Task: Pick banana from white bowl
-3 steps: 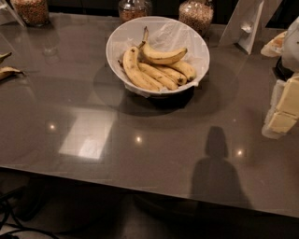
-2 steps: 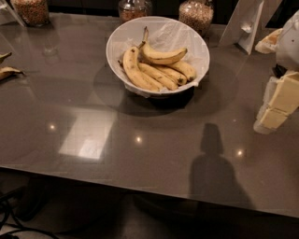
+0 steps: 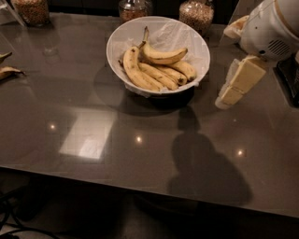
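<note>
The white bowl (image 3: 117, 42) stands at the back middle of the dark table and has a crinkled white liner. The curved yellow banana (image 3: 162, 57) lies on top of a bunch of straighter bananas (image 3: 148, 77) inside it, its long stem pointing up and left. My gripper (image 3: 226, 99), cream-coloured, hangs to the right of the bowl, well above the table and just outside the bowl's right rim. It touches nothing.
Three glass jars of grains (image 3: 32, 10) (image 3: 134, 8) (image 3: 196, 14) stand along the back edge. Banana peel scraps (image 3: 8, 71) lie at the far left. My white arm housing (image 3: 271, 28) fills the upper right corner. The table's front edge (image 3: 140, 184) runs across below.
My gripper has moved left and further back, from the right edge of view to beside the bowl's right rim. Its shadow on the table shifted with it. The bananas have not moved.
</note>
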